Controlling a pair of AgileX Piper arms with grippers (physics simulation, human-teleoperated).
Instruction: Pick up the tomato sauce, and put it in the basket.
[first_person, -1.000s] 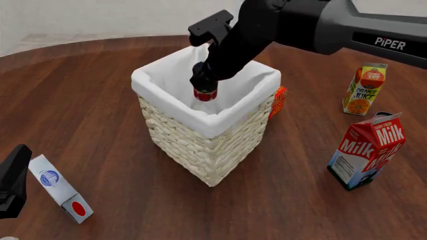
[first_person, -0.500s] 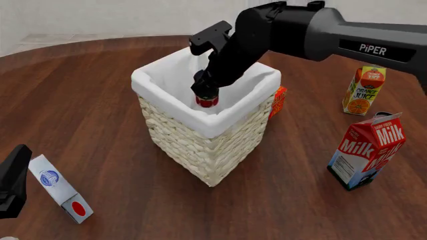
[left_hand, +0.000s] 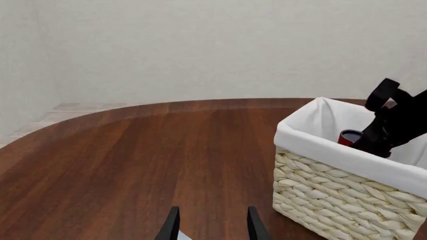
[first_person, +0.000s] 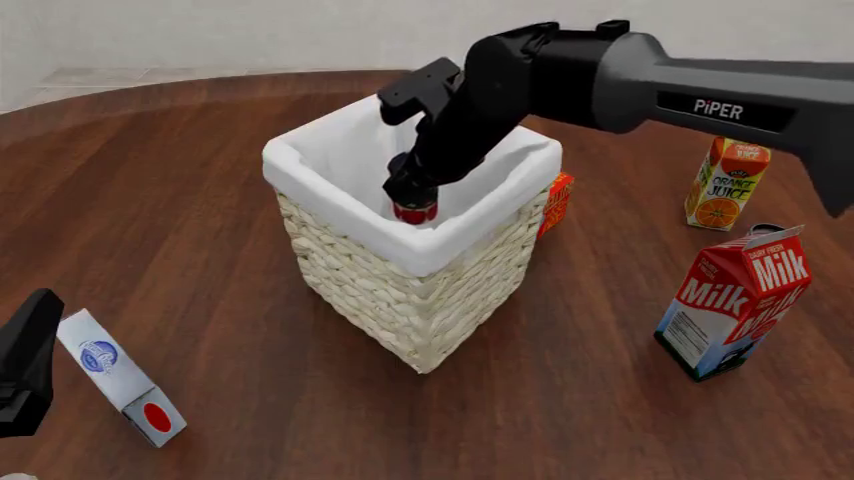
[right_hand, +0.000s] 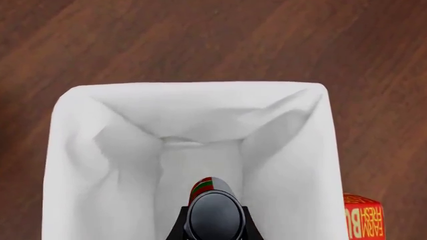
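The tomato sauce (first_person: 415, 211) is a small can with a red and green label, hanging inside the basket (first_person: 400, 245) just below its white cloth rim. My right gripper (first_person: 408, 190) reaches down into the basket and is shut on the can. In the right wrist view the tomato sauce (right_hand: 203, 186) sits between the fingers above the lined bottom of the basket (right_hand: 60, 150). The left wrist view shows the basket (left_hand: 347, 160) with the tomato sauce (left_hand: 348, 137) beside the black right arm. My left gripper (left_hand: 212, 230) is open and low over the table, at the near left (first_person: 24, 365).
A white box with a red dot (first_person: 118, 377) lies beside the left gripper. An orange juice carton (first_person: 727, 182) and a milk carton (first_person: 737, 300) stand to the right. A small orange-red box (first_person: 557, 203) leans behind the basket's right corner.
The right gripper has sunk lower into the basket with the can still in it, and the arm has dropped. The left arm has stayed put.
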